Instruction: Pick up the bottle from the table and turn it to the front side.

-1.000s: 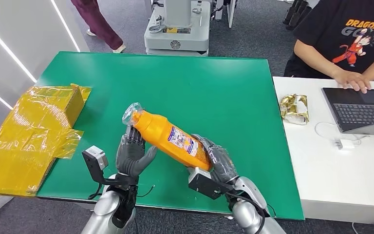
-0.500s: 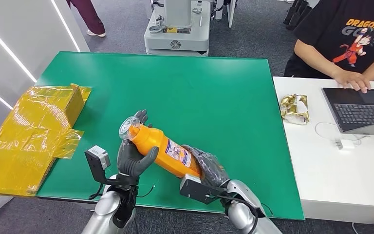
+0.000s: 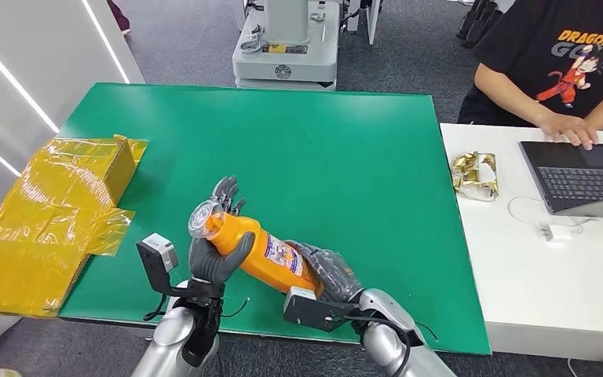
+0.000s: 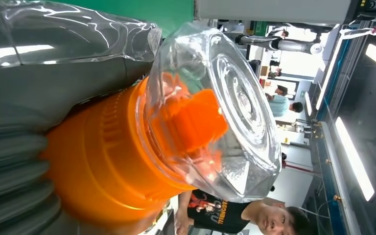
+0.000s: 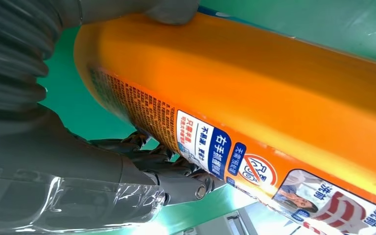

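Observation:
An orange bottle point(image 3: 263, 254) with a clear cap point(image 3: 202, 219) and a printed label lies tilted above the near edge of the green table point(image 3: 322, 149). My right hand point(image 3: 331, 272) grips its base end. My left hand point(image 3: 217, 250) is still open at the neck end just under the cap. In the left wrist view the clear cap point(image 4: 215, 112) and orange neck point(image 4: 103, 161) sit against the grey thumb. The right wrist view has the bottle's label point(image 5: 225, 152) up close, with the hand's dark fingers point(image 5: 171, 171) curled under the body.
A crumpled yellow plastic-wrapped box point(image 3: 51, 212) sits at the table's left edge. To the right stands a white table point(image 3: 550, 275) with a laptop point(image 3: 585, 177), a foil packet point(image 3: 475, 173) and a seated person point(image 3: 565, 63). A grey machine base point(image 3: 286, 47) stands beyond the far edge.
The right hand has drawn the bottle nearer and lower toward the table's near edge. The left hand has not yet closed around the neck. A walking person at the back has almost left the picture.

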Tool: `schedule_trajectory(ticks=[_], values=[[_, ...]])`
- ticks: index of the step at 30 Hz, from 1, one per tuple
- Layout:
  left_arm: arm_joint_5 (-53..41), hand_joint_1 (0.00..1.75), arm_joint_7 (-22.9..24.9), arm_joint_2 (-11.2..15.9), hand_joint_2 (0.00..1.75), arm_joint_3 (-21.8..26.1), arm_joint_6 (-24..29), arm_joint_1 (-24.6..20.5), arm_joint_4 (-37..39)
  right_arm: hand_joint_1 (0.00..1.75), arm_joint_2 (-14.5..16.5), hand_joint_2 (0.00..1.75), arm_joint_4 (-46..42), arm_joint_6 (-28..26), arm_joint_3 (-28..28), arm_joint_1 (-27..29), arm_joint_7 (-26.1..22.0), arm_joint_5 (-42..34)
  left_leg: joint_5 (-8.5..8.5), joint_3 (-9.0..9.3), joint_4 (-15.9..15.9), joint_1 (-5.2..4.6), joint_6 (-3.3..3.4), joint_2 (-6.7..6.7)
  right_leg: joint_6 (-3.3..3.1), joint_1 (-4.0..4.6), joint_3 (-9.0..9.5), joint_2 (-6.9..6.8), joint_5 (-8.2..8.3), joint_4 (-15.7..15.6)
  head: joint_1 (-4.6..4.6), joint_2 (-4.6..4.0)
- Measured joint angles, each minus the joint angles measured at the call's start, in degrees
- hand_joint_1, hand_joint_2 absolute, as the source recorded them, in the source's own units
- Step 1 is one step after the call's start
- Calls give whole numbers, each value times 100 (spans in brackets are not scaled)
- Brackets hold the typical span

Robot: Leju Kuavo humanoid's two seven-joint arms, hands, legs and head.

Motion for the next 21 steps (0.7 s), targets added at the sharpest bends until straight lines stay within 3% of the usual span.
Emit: schedule_trajectory(ticks=[1,18,21], values=[[1,175,-1,-3,175,0,9,0,2,175,0,175,3,0,1,0,1,2,0,0,0,0,0,0,0,0,0,0,0,0,0,0],[-10,175,-117,-85,175,2,42,-2,3,173,0,175,19,-18,-3,21,-3,19,0,0,0,0,0,0,0,0,0,0,0,0,0,0],[-13,175,-134,-87,175,2,39,-1,3,45,0,175,19,-37,-3,26,-20,13,0,0,0,0,0,0,0,0,0,0,0,0,1,0]])
